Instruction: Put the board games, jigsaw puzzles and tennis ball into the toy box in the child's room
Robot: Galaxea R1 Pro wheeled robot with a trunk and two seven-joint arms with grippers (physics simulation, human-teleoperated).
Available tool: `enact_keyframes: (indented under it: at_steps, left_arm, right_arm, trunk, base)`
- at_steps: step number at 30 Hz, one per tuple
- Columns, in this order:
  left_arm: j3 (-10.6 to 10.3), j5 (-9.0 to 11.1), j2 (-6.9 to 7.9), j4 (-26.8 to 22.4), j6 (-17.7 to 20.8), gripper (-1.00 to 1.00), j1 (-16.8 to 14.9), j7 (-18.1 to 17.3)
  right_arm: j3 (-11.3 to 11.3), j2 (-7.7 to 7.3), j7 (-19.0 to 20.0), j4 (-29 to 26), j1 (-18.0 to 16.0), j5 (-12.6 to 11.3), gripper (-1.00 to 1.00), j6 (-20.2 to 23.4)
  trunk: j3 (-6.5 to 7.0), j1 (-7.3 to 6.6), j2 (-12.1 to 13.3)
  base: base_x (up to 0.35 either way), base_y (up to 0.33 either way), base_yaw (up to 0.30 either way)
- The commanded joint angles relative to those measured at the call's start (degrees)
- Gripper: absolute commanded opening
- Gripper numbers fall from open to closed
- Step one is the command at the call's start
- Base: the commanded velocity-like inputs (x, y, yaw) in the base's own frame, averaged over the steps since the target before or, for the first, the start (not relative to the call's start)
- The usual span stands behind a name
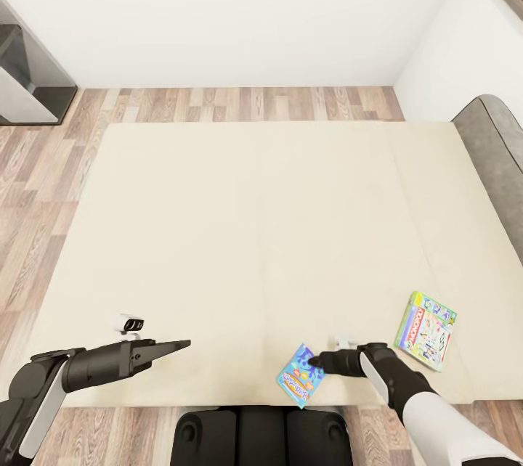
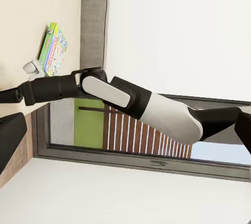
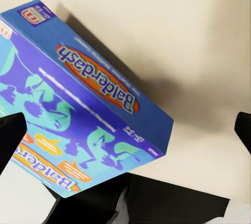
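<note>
On the cream bed, a blue board game lies at the near edge, a corner reaching that edge. My right gripper is at the box's right side and open; in the right wrist view both fingers stand far apart with the blue box tilted ahead of them. A pale board game with a red banner lies flat further right, also seen in the left wrist view. My left gripper hovers open over the near left of the bed, holding nothing.
Wood floor borders the bed on the left and far sides. The grey headboard rises at the right, beside a white wall. A dark unit stands at the far left. My base is against the bed's near edge.
</note>
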Motion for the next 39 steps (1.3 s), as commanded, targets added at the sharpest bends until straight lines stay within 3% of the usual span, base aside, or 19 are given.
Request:
enact_keyframes:
  at_steps: [1, 5, 12, 15, 31, 39]
  left_arm:
    - [0.0, 0.1, 0.00, 0.0, 0.6, 1.00, 0.0, -0.1]
    - [0.0, 0.1, -0.01, 0.0, 0.6, 1.00, 0.0, -0.1]
    - [0.0, 0.1, 0.01, -0.1, 0.6, 1.00, 0.0, -0.2]
    - [0.0, 0.1, 0.05, -0.1, 0.6, 1.00, 0.0, -0.2]
    - [0.0, 0.1, 0.03, -0.1, 0.6, 1.00, 0.0, -0.2]
    - [0.0, 0.1, 0.00, -0.1, 0.6, 1.00, 0.0, -0.2]
  right_arm:
    - [0.4, 0.00, -0.2, 0.0, 0.0, -0.6, 1.00, 0.3]
    - [0.4, 1.09, -0.2, 0.1, 0.0, -0.6, 1.00, 0.3]
    - [0.5, 4.90, -0.8, 0.4, 0.0, -0.2, 1.00, 0.0]
    - [0.5, 5.51, -0.9, 0.7, 0.0, -0.1, 1.00, -0.4]
    - [0.1, 5.64, -1.0, 3.8, 0.0, -0.6, 1.00, 0.4]
    - [0.1, 4.92, -0.9, 4.1, 0.0, -0.5, 1.00, 0.5]
  trunk:
    - [-0.06, 0.03, -0.1]
    - [-0.06, 0.03, -0.1]
    - [-0.06, 0.03, -0.1]
    - [-0.06, 0.03, -0.1]
    - [-0.06, 0.03, -0.1]
    - [-0.06, 0.03, -0.1]
  base:
    - [0.000, 0.000, 0.000]
    - [0.000, 0.000, 0.000]
    - [0.000, 0.000, 0.000]
    - [0.000, 0.000, 0.000]
    - [0.000, 0.000, 0.000]
    - [0.000, 0.000, 0.000]
